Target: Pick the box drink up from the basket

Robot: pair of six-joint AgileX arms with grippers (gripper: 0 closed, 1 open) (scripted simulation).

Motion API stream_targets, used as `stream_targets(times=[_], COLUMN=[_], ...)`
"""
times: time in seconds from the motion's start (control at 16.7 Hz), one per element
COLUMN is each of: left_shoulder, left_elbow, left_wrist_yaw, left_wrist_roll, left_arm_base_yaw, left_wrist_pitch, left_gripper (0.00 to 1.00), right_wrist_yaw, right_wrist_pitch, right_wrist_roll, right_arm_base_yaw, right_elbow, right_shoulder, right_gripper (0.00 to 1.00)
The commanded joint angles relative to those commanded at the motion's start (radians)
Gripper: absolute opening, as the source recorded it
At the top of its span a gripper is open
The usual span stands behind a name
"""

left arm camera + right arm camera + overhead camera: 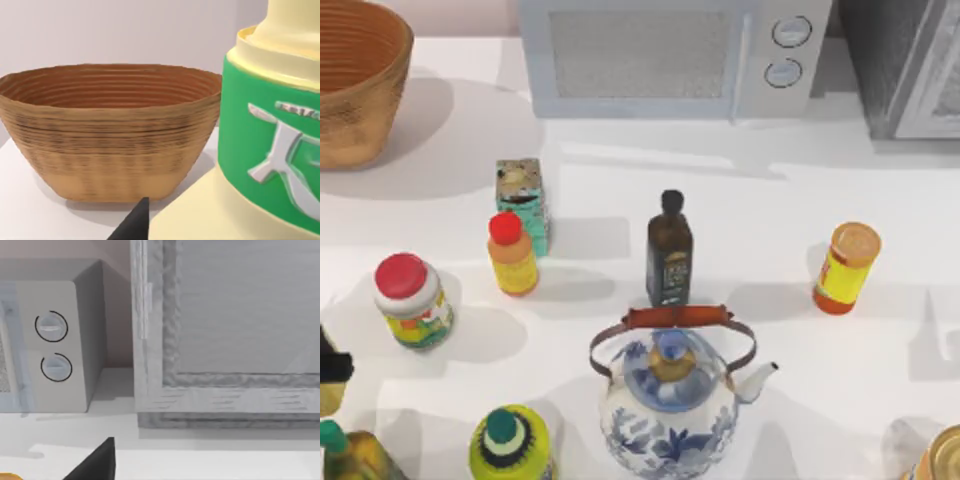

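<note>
- You have the basket [355,80] at the table's far-left corner, about 10 o'clock from the centre: round, tan-brown wicker with ribbed, flaring sides and a darker ringed inside [107,130]. Its rim runs off the top view's left and upper edges.
- The box drink [523,203], a teal carton with square edges and a printed face, stands upright on the white table [760,215], not in the basket. It sits at about 4 o'clock from the basket, well apart from it.
- Just beside the carton at 7 o'clock stands a smooth orange bottle [512,255] with a red cap.
- At 3 o'clock from the carton, across open tabletop, stands a dark glass bottle [669,250]; behind both runs a clear strip up to the microwave [670,55].
- A glossy blue-and-white teapot [670,405] with a brown handle crowds the near centre.
- Your left gripper's dark fingertip [134,224] shows in the left wrist view, next to a cream bottle with a green label [270,150]; I cannot tell how its fingers stand.
- Your right gripper's dark fingertip [97,462] shows in the right wrist view, facing the microwave's two dials [52,345] and a grey cabinet [225,340]; its state cannot be told either.
</note>
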Motion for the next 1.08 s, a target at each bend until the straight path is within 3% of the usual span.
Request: stream_targets(times=[0.24,0.78,1.08], left_shoulder=[0.100,0.547,0.729], left_elbow=[0.009,0.089,0.116], left_wrist_yaw=[-0.107,-0.637,-0.844], left_wrist_roll=[0.002,0.027,0.032], left_arm_base_yaw=[-0.037,-0.219,-0.294], left_wrist_pitch=[0.080,0.489,0.652], left_gripper=[0.00,0.00,0.00], right_wrist_yaw=[0.000,0.000,0.000], right_wrist_pitch=[0.000,0.000,0.000], right_wrist_roll=[0.000,0.000,0.000], right_arm_base_yaw=[0.000,0.000,0.000], right_elbow=[0.000,0.000,0.000], right_shoulder=[0.000,0.000,0.000], right_gripper=[1.00,1.00,1.00])
